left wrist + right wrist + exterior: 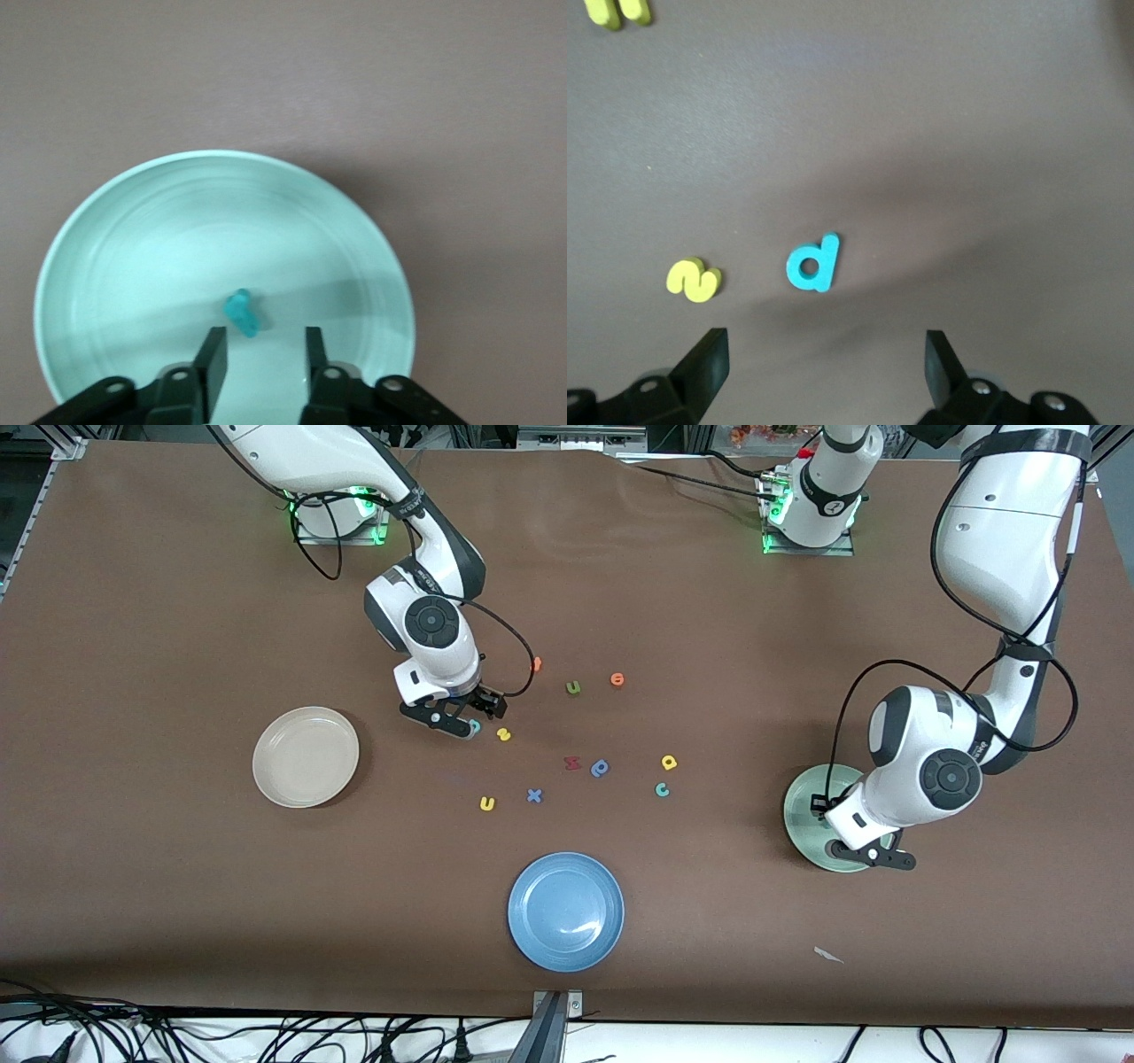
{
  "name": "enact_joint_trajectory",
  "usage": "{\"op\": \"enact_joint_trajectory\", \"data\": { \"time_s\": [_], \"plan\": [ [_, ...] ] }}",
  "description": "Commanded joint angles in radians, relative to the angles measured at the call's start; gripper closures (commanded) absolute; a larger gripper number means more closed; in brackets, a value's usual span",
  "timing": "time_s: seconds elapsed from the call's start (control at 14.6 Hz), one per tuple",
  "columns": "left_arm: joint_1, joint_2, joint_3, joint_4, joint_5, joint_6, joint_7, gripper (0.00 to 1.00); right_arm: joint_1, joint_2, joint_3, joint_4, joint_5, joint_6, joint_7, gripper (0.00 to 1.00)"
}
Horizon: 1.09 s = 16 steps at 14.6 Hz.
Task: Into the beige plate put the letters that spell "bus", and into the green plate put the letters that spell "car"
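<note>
My left gripper (pixel 263 354) hangs open over the green plate (pixel 106 266), nothing between its fingers. A teal "r" (pixel 241 312) lies loose in that plate just ahead of the fingertips. In the front view the left gripper (pixel 873 856) covers much of the green plate (pixel 802 806). My right gripper (pixel 827 354) stands wide open low over the table, close to the teal "b" (pixel 811 263) and the yellow "s" (pixel 694 280). From the front, the right gripper (pixel 469 716) is right by the "b" (pixel 475 727) and the "s" (pixel 503 734). The beige plate (pixel 306 756) holds nothing. The yellow "u" (pixel 487 803), yellow "a" (pixel 669 762) and teal "c" (pixel 662 789) lie on the table.
Other letters lie mid-table: a blue "x" (pixel 533 795), a red one (pixel 572 763), a darker blue looped one (pixel 600 768), a green "u" (pixel 573 686), an orange "o" (pixel 617 679). A blue plate (pixel 565 911) sits nearest the front camera. A paper scrap (pixel 828 955) lies toward the left arm's end.
</note>
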<state>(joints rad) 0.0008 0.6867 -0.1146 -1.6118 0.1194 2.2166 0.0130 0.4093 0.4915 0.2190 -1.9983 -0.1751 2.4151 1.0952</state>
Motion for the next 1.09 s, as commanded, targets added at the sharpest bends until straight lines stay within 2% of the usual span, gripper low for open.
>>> {"op": "enact_joint_trajectory", "data": {
  "time_s": [0.0,0.2,0.55,0.75,0.89,1.02],
  "plan": [
    [-0.042,-0.024,-0.017,0.001,0.020,-0.018,-0.033,0.00,0.008,0.041,-0.007,0.049,-0.036,-0.002,0.018,0.02],
    [-0.086,-0.003,-0.092,0.012,0.009,-0.003,-0.166,0.00,0.002,0.064,-0.007,0.053,-0.047,0.050,0.018,0.04],
    [-0.228,0.022,-0.097,0.015,0.011,0.086,-0.281,0.03,-0.010,0.064,-0.012,0.035,-0.050,0.087,0.003,0.04],
    [-0.277,0.051,-0.097,0.010,0.009,0.150,-0.291,0.15,-0.012,0.064,-0.024,0.023,-0.050,0.105,-0.011,0.04],
    [-0.307,0.079,-0.097,0.012,0.012,0.176,-0.292,0.31,-0.013,0.065,-0.026,0.013,-0.050,0.125,-0.012,0.04],
    [-0.308,0.094,-0.096,0.007,0.019,0.189,-0.309,0.36,-0.013,0.070,-0.026,-0.002,-0.050,0.157,-0.011,0.05]
  ]
}}
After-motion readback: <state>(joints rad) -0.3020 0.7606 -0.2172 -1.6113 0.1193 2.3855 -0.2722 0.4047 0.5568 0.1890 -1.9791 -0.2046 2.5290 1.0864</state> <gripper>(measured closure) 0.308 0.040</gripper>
